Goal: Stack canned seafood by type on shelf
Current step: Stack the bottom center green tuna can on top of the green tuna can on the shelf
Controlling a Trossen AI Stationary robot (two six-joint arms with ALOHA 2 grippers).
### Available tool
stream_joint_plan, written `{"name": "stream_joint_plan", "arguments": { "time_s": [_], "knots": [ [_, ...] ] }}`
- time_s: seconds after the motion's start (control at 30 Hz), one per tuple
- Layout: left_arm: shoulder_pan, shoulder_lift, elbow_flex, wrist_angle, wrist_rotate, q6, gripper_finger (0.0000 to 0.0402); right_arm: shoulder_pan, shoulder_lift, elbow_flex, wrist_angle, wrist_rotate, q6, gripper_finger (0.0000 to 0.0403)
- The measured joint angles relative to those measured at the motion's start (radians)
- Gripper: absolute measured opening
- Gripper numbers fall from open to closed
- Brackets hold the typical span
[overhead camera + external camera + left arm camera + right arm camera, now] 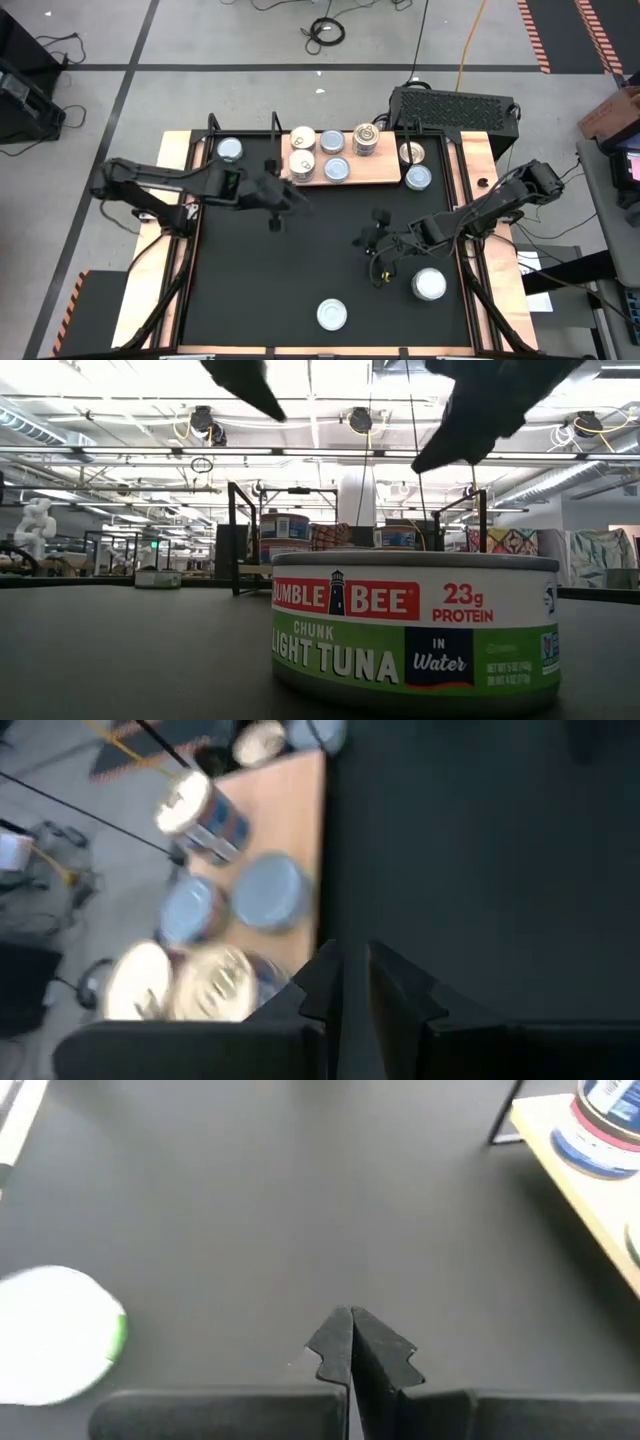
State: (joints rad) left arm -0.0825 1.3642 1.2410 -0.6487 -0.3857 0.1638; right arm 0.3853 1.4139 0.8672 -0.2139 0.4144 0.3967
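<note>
Here I see round metal tuna tins (338, 170) on the flat wooden shelf (380, 175); my left gripper (275, 222) is barely parted, right gripper (383, 216) pressed together.

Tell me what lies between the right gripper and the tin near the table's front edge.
Nothing: in the high view only bare black tabletop separates the right gripper from that tin. Another tin sits off to the side, not between them.

A short round metal tuna tin (415, 630) wears a green and white label with a red band and a dark blue patch. The flat light-brown wooden shelf board (375, 174) carries tins with silver-grey, pale blue, cream-white and goldish tops (366, 133). The large tabletop (300, 260) is plain matte black.
</note>
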Motion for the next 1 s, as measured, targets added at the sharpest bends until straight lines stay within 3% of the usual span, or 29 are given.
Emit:
{"name": "stream_joint_plan", "arguments": {
  "time_s": [0.17, 0.3, 0.47, 0.6, 0.77, 0.87, 1.0],
  "knots": [
    [-0.127, -0.117, -0.133, 0.000, -0.058, -0.153, 0.0052, 0.038, 0.000, 0.030, 0.006, -0.003, 0.020, 0.0000],
    [-0.235, -0.188, -0.341, 0.203, -0.138, -0.214, 0.0052, 0.067, 0.000, 0.060, 0.007, -0.002, 0.053, 0.0000],
    [-0.308, -0.201, -0.615, 0.722, -0.145, -0.152, 0.0052, 0.116, 0.000, 0.074, 0.010, -0.002, 0.150, 0.0000],
    [-0.312, -0.144, -0.788, 1.188, -0.086, -0.094, 0.0052, 0.154, 0.000, 0.074, -0.010, -0.027, 0.286, 0.0000],
    [-0.293, -0.042, -0.866, 1.542, -0.003, -0.049, 0.0052, 0.182, 0.000, 0.074, -0.058, -0.149, 0.452, 0.0000],
    [-0.278, 0.015, -0.864, 1.614, 0.058, -0.048, 0.0052, 0.186, 0.000, 0.076, -0.116, -0.232, 0.544, 0.0000],
    [-0.257, 0.097, -0.855, 1.696, 0.140, -0.048, 0.0052, 0.186, 0.000, 0.129, -0.335, -0.317, 0.671, 0.0000]
  ]
}}
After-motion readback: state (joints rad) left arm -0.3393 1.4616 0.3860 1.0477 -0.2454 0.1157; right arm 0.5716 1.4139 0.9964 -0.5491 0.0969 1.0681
